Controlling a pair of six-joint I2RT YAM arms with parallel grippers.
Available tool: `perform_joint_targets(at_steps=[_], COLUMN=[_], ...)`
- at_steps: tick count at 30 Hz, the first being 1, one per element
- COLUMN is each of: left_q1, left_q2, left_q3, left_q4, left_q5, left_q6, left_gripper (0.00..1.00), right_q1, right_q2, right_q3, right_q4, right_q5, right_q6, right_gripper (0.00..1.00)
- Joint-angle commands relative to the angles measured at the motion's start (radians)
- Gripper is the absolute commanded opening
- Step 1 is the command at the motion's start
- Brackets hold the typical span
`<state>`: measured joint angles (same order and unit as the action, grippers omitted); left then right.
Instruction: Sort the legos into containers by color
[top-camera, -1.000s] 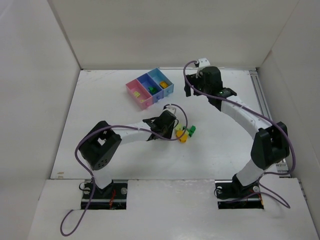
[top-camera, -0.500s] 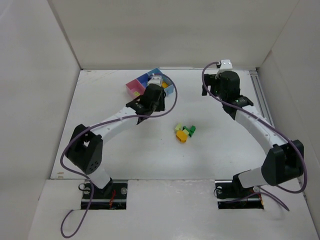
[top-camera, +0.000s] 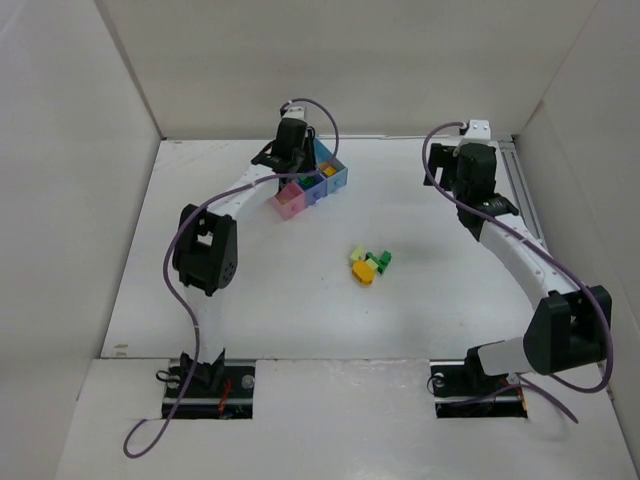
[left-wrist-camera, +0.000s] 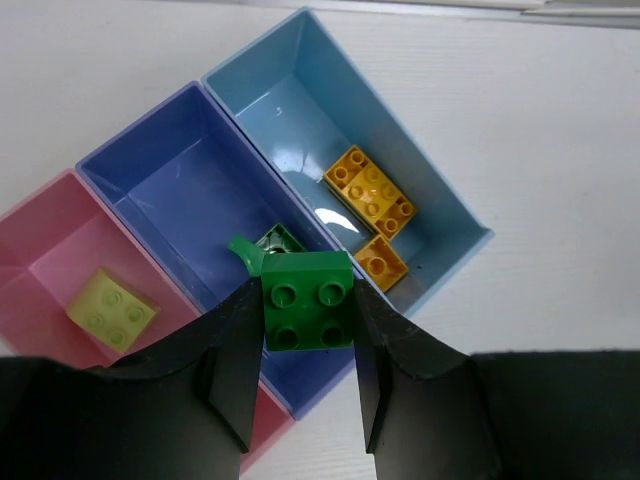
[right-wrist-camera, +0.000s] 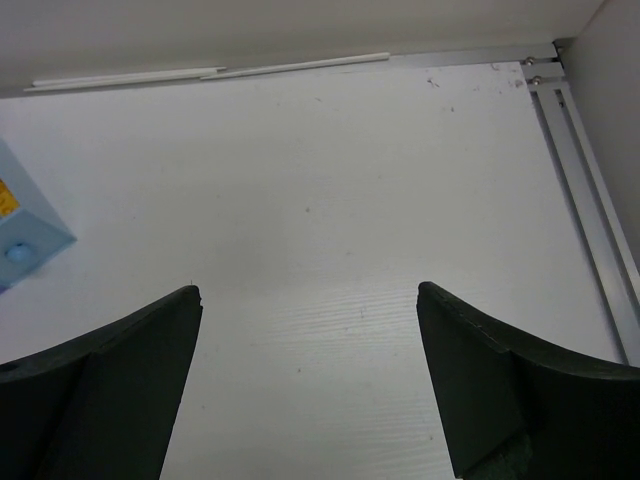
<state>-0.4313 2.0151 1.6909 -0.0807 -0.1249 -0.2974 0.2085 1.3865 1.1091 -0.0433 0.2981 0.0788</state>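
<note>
— Left gripper (left-wrist-camera: 306, 335)?
— Clamped on a dark green brick (left-wrist-camera: 307, 310), above the purple-blue bin (left-wrist-camera: 170, 190).
— Right gripper (right-wrist-camera: 308, 300)?
— Spread wide, empty, over bare table (right-wrist-camera: 300, 150). Loose bricks (top-camera: 368, 265) clustered mid-table, well apart.

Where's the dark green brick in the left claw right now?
In the left wrist view, the dark green brick is pinched in the left claw over the middle, purple-blue bin.

Three joined bins are sitting in a row: pink (left-wrist-camera: 30, 230), purple (left-wrist-camera: 170, 200), blue (left-wrist-camera: 290, 90). A pale brick (left-wrist-camera: 111, 309) is lying in the pink, a green brick (left-wrist-camera: 278, 240) in the purple, two orange bricks (left-wrist-camera: 370, 190) in the blue. The left gripper (left-wrist-camera: 306, 330) is pinching a second green brick (left-wrist-camera: 307, 313) studs-up above the bins. A mixed cluster (top-camera: 370, 265) is lying well apart from them.
</note>
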Motion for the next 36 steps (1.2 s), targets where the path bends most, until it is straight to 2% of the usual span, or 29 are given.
perform_joint_targets(at_steps=[1, 4, 6, 12, 13, 14, 16, 20, 25, 27, 28, 30, 32, 36], left_q1=[-0.003, -0.003, -0.003, -0.003, -0.003, -0.003, -0.003, -0.030, -0.107, -0.148, -0.162, -0.193, -0.237, -0.316], left_q2=[0.031, 0.070, 0.082, 0.005, -0.012, -0.030, -0.087, -0.220, -0.435, -0.536, -0.564, -0.630, -0.657, -0.685], left_q3=[0.099, 0.130, 0.130, 0.092, 0.076, 0.041, 0.012, -0.100, -0.368, -0.457, -0.552, -0.637, -0.732, -0.800], left_q4=[-0.056, -0.085, -0.085, -0.076, -0.062, -0.053, -0.044, -0.031, 0.008, 0.021, 0.038, 0.050, 0.050, 0.038], left_q5=[-0.016, -0.041, -0.050, -0.041, -0.041, -0.041, -0.041, -0.041, -0.051, -0.061, -0.061, -0.036, -0.025, -0.025], left_q6=[0.038, 0.038, 0.027, 0.017, 0.017, 0.017, 0.017, -0.003, -0.063, -0.091, -0.107, -0.170, -0.203, -0.264], left_gripper=[0.19, 0.30, 0.50, 0.65, 0.77, 0.79, 0.81, 1.00, 1.00, 1.00, 1.00, 1.00, 1.00, 1.00], right_q1=[-0.009, -0.009, -0.009, 0.026, 0.046, 0.058, 0.081, 0.167, 0.278, 0.322, 0.334, 0.354, 0.354, 0.354], right_q2=[-0.007, -0.007, -0.017, -0.050, -0.050, -0.061, -0.072, -0.083, 0.023, 0.066, 0.089, 0.153, 0.207, 0.276], right_q3=[-0.020, -0.029, -0.029, -0.074, -0.100, -0.109, -0.123, -0.123, -0.123, -0.123, -0.114, -0.104, -0.080, -0.051], right_q4=[0.046, 0.046, 0.046, 0.046, 0.046, 0.046, -0.001, -0.168, -0.334, -0.349, -0.349, -0.359, -0.336, -0.326], right_q5=[0.012, 0.012, -0.023, -0.074, -0.074, -0.085, -0.094, -0.085, -0.085, -0.085, -0.085, -0.048, -0.031, -0.011], right_q6=[0.009, 0.009, 0.009, 0.038, 0.047, 0.047, 0.079, 0.153, 0.281, 0.315, 0.329, 0.386, 0.451, 0.551], right_gripper=[0.94, 0.94, 0.94, 0.95, 0.95, 0.95, 0.95, 0.95, 0.91, 0.87, 0.87, 0.82, 0.80, 0.75])
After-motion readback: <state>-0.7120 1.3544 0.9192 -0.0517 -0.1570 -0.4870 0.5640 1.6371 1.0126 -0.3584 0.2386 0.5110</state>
